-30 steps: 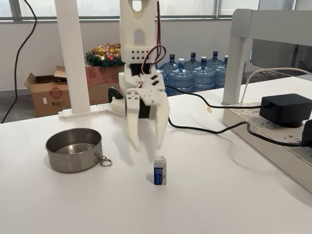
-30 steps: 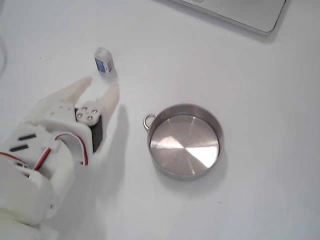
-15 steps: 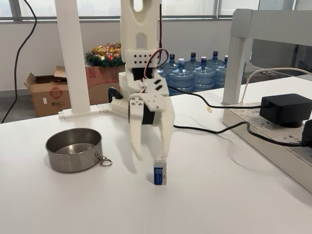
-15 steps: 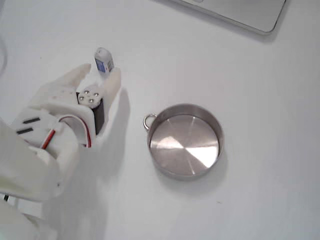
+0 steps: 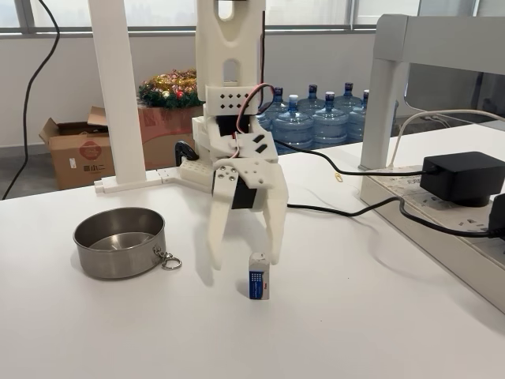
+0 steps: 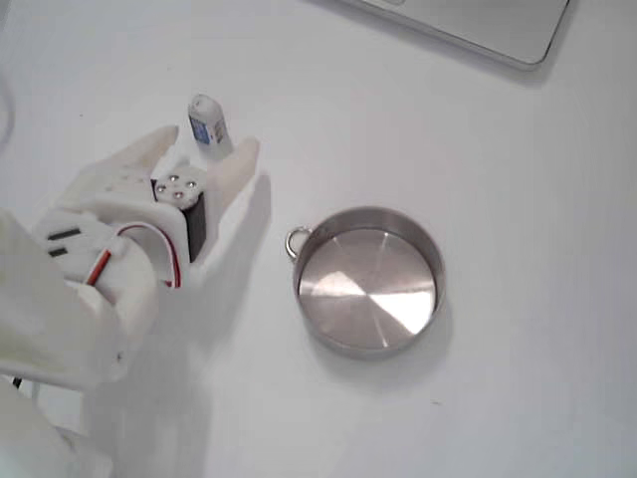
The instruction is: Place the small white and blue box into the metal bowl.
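The small white and blue box (image 5: 258,285) stands upright on the white table, its blue panel facing the camera. In the other fixed view the box (image 6: 206,121) sits near the top left. My white gripper (image 5: 245,262) hangs open right behind the box, its fingertips low over the table and spread wider than the box. From above, the gripper (image 6: 206,142) has one fingertip on each side of the box and touches neither side. The metal bowl (image 5: 118,260) is empty and sits to the left, with a small ring (image 5: 170,261) at its rim. From above the bowl (image 6: 368,212) lies to the right of the gripper.
A black power adapter (image 5: 461,175) and its cables (image 5: 331,209) lie on a white platform at the right, beside a white shelf leg (image 5: 383,103). A white post (image 5: 118,95) stands behind the bowl. A flat grey device edge (image 6: 478,25) lies at the top of the view from above.
The gripper came forward and down toward the box, and its fingers spread wider apart. Box and bowl stayed where they were.
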